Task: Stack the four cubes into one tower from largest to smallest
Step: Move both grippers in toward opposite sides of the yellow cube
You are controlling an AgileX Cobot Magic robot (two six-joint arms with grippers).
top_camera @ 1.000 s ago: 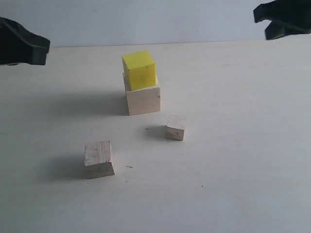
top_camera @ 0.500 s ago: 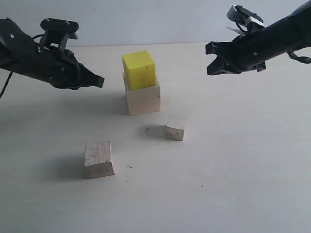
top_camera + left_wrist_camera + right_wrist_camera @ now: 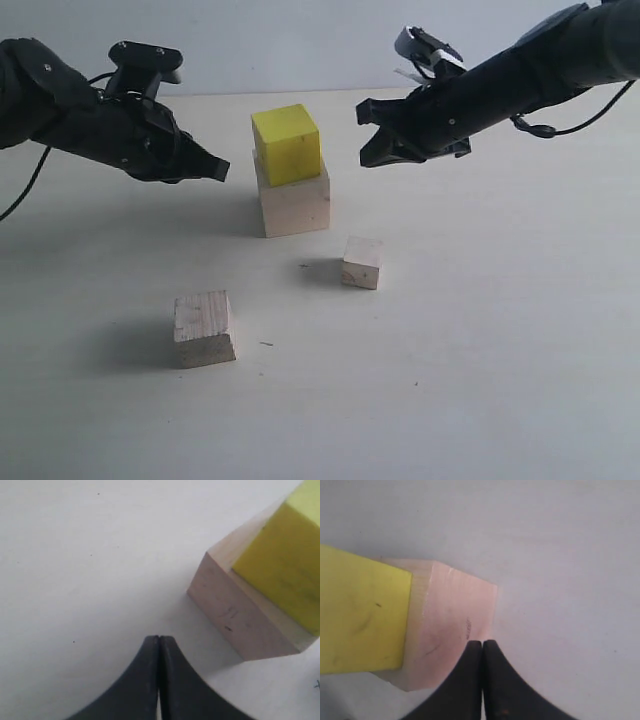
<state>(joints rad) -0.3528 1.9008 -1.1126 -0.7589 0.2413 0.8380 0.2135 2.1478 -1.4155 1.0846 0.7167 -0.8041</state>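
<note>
So, materials first. Three of the cubes are pale bare wood with faint grain and a few dark specks, and all have sharp edges. The large wooden cube point(image 3: 295, 205) sits on the off-white matte table point(image 3: 500, 350), and the yellow cube point(image 3: 286, 143) is on top of it. The yellow one is bright and matte with a couple of dark scuffs in the right wrist view. It's twisted a little against the block below, so a strip of bare wood shows along its edges.

The small wooden cube point(image 3: 361, 262) stands alone on the table, near the front right of that stack but not touching it. The medium wooden cube point(image 3: 204, 328) is well apart, further forward and to the left, also on its own.

What changed: a second ago only the black tips of the arms poked in at the upper corners of the exterior view. Both arms have since swung in toward the stack. None of the cubes has budged.

The left gripper point(image 3: 220, 170) is black with curved, tapering fingers pressed flat together and nothing between them. It hangs just left of the stack at about the height of the yellow cube. The right gripper point(image 3: 482, 647) is clamped together as well and empty. It sits up to the right of the yellow cube, touching nothing.
</note>
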